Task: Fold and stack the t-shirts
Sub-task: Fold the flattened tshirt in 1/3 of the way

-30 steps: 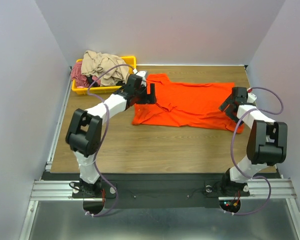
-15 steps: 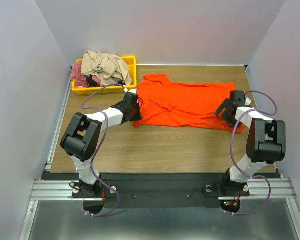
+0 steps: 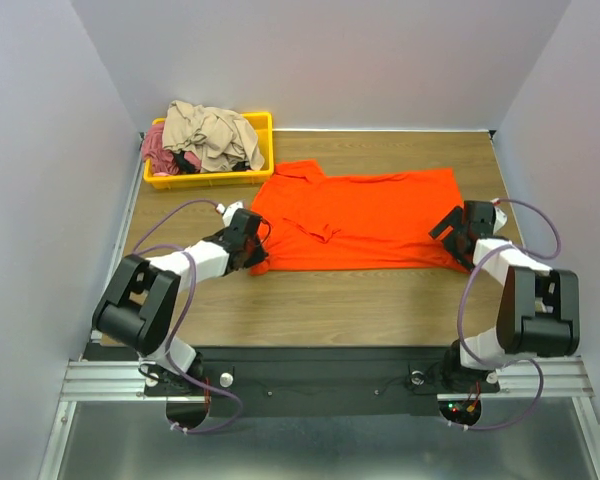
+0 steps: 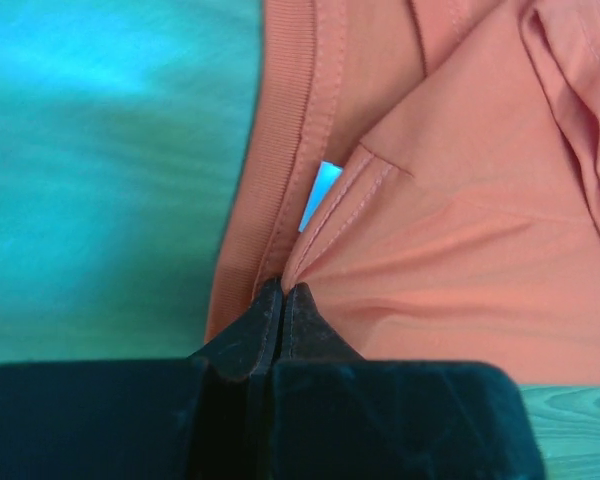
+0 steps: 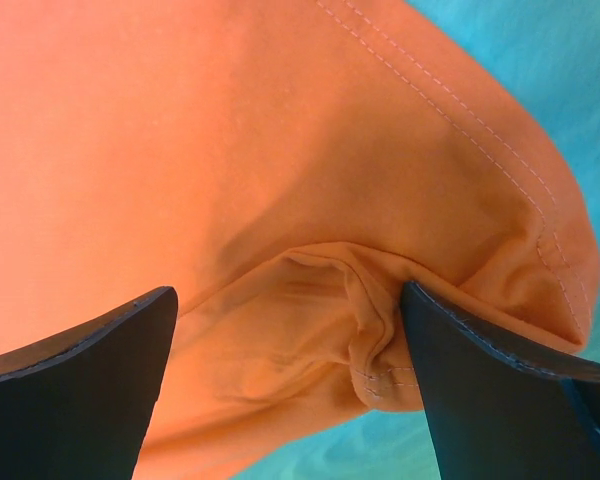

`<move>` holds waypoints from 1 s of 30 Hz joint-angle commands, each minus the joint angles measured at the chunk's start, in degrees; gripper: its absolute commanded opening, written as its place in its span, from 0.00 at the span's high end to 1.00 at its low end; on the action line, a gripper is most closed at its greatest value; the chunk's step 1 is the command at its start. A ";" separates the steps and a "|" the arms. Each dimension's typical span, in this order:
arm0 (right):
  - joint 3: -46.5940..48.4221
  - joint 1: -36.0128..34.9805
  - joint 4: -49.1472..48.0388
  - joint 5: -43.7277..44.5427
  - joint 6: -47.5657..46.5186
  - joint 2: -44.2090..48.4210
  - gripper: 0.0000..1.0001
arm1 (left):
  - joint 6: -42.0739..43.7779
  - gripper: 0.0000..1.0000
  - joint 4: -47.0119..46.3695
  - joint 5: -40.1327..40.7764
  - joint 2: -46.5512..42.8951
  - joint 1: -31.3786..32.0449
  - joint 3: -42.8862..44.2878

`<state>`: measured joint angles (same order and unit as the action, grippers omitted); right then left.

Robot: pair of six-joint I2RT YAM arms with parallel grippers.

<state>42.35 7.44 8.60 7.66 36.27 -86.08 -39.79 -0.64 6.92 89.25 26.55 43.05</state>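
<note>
Cloth, we judge, is soft, light, floppy; orange-red shirt (image 3: 365, 220) lies flat just right of yellow tray (image 3: 210, 180); beige shirt (image 3: 210, 130) and pink shirt (image 3: 158, 150) heaped inside tray; left gripper (image 4: 282, 300) pinched on orange-red shirt's tray-side edge by collar; right gripper (image 5: 288, 300) spread wide over corner farthest from tray; we'd grab seamed corners.

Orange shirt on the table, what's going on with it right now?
Both arms are working the orange-red t-shirt, spread on the table. The left gripper is shut on its edge by the collar; the right gripper is open, straddling a bunched hem corner, not yet gripping. The beige shirt and pink shirt sit heaped in the yellow tray.
</note>
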 commanded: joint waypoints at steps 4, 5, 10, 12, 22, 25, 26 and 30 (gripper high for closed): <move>-11.58 0.12 8.36 -7.31 2.40 8.81 0.00 | -9.25 1.00 16.38 7.76 -8.45 -0.44 -8.06; -11.67 0.12 9.23 -10.01 1.70 11.35 0.00 | -9.69 1.00 17.51 7.85 -9.87 -0.44 -8.59; -9.39 0.12 13.97 -8.02 -1.55 19.70 0.00 | -15.22 0.52 28.21 17.04 -20.49 -0.44 -4.13; -8.34 0.12 15.12 -5.12 -1.82 21.21 0.00 | -15.67 0.15 29.99 19.61 -24.02 -0.44 -2.36; -9.38 -0.06 21.20 -5.90 -1.38 20.70 0.17 | -6.90 0.01 18.88 16.65 -20.71 -0.18 5.74; -9.48 -0.50 21.20 -3.89 -0.94 19.20 0.27 | -5.30 0.01 14.98 11.90 -17.64 0.35 5.56; -9.13 -0.50 21.19 -2.84 -0.50 18.24 0.32 | -4.78 0.01 13.23 10.67 -16.93 0.52 5.47; -8.51 -0.67 21.72 0.15 -0.06 17.79 0.34 | -3.81 0.01 10.58 8.73 -14.11 0.96 4.59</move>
<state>32.71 7.40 28.58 4.12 35.70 -67.90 -46.15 14.94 18.26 74.48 26.98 47.90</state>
